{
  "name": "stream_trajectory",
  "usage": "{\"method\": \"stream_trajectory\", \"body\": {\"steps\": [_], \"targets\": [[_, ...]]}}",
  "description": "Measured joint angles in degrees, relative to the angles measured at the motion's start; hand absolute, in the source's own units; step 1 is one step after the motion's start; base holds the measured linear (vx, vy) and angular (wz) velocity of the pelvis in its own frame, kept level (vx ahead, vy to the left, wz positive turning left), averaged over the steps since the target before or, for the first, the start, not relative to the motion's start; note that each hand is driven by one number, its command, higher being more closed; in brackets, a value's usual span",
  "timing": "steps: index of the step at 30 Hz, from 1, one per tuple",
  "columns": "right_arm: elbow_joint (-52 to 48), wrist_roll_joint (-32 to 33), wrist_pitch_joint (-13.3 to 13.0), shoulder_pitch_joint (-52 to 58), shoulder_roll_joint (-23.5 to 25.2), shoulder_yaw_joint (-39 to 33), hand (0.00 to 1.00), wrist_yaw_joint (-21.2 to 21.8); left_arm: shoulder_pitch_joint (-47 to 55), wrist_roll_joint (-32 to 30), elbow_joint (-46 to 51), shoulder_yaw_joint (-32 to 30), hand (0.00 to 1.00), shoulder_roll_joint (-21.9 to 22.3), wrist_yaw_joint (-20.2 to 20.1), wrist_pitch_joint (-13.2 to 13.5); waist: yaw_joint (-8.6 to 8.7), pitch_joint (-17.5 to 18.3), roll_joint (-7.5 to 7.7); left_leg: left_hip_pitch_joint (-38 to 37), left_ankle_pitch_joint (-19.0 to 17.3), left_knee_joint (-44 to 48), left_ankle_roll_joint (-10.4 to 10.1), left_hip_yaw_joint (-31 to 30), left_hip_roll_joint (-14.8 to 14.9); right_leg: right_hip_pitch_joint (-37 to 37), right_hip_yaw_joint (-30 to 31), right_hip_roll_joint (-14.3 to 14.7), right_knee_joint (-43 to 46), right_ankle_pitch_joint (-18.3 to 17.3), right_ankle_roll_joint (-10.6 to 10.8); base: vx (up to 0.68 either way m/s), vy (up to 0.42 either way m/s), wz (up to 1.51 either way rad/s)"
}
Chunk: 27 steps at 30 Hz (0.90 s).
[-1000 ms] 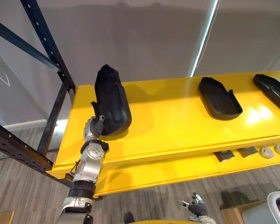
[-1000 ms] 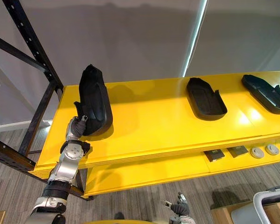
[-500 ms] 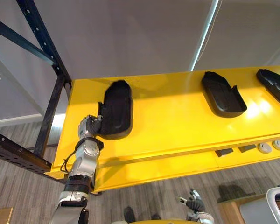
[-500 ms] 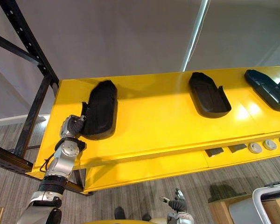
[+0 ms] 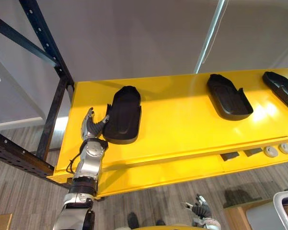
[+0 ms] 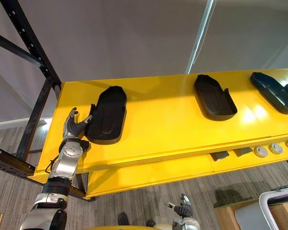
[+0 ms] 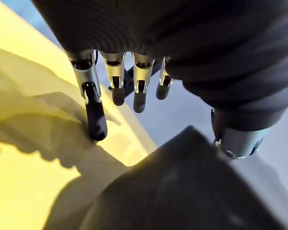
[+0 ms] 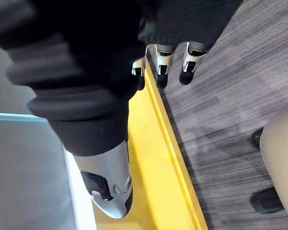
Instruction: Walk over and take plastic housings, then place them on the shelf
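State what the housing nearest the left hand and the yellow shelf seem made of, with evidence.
Housing: probably moulded plastic, matte black; thin raised rim, dull surface. Shelf: likely painted sheet metal, glossy yellow; bright reflections, folded front edge.

We see a plain grey wall (image 5: pixel 134 43) behind a glossy yellow shelf (image 5: pixel 182 120), with a thin bright light strip (image 5: pixel 212 33) slanting up the wall. A black perforated rack frame (image 5: pixel 45 42) stands at the shelf's left end. Below lies a grey wood-grain floor (image 5: pixel 19 201). Glare brightens the shelf's right side.
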State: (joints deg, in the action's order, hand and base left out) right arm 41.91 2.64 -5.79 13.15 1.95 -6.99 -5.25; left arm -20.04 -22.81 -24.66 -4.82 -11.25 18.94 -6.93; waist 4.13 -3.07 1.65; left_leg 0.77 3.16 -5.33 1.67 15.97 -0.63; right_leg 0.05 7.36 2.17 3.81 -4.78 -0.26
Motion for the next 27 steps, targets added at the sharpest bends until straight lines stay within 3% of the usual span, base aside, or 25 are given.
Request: {"method": "stream_trajectory", "body": {"steps": [5,13,17,21,22,27], "targets": [[0.0,0.0,0.1,0.0,0.1,0.0,0.0,-0.1,1.4,6.0,7.3,0.5,0.0,4.3,1.4,1.8,-0.32,-0.7,0.43,-0.5,-0.3,0.0,0.1,-0.4,-0.4,0.8,-0.4,-0.4,0.0,-0.2,0.2,0.01,0.001,0.04],[-0.4,0.0,0.2,0.4,0.0,-0.2,0.0,-1.0,6.9,9.4,22.6,4.6,0.0,8.4,2.5,5.2,-0.33,-1.3,-0.03,-0.4,-0.6,0.0,0.2,-0.7,-0.4,1.0,-0.8,-0.4,0.0,-0.2,0.3,0.01,-0.015,0.02],[-0.7,0.1,0.1,0.9,0.0,-0.4,0.0,-1.2,12.5,7.1,34.9,7.6,0.0,8.8,2.5,7.6,-0.66,-1.5,-0.44,0.0,-1.6,1.9,0.8,-1.0,-0.1,1.9,-1.1,-0.3,0.0,-0.2,0.3,0.03,-0.039,0.06],[-3.0,0.1,-0.4,2.1,0.5,-0.5,0.0,-1.3,19.7,-0.6,47.5,9.8,0.0,8.8,2.6,11.4,-1.74,-1.6,-1.09,0.4,-1.8,2.2,0.9,-1.5,-0.1,2.0,-1.9,-0.4,0.0,-0.3,0.4,-0.01,-0.031,0.09],[-3.0,0.1,-0.4,2.1,0.9,-0.5,0.0,-1.3,21.9,-1.7,49.5,9.7,1.0,8.9,2.5,12.3,-1.86,-1.6,-1.11,0.4,-1.9,2.2,1.1,-1.6,-0.1,2.1,-2.4,-0.5,0.0,-0.3,0.4,-0.01,-0.029,0.14],[-3.5,0.1,-0.5,2.1,1.0,-0.5,0.0,-1.3,31.0,-2.8,53.2,9.7,1.0,8.8,2.2,13.9,-2.37,-1.5,-1.26,0.4,-2.0,2.4,1.2,-1.7,-0.1,2.2,-2.8,-0.6,0.2,-0.7,0.9,-0.01,-0.02,0.05]]}}
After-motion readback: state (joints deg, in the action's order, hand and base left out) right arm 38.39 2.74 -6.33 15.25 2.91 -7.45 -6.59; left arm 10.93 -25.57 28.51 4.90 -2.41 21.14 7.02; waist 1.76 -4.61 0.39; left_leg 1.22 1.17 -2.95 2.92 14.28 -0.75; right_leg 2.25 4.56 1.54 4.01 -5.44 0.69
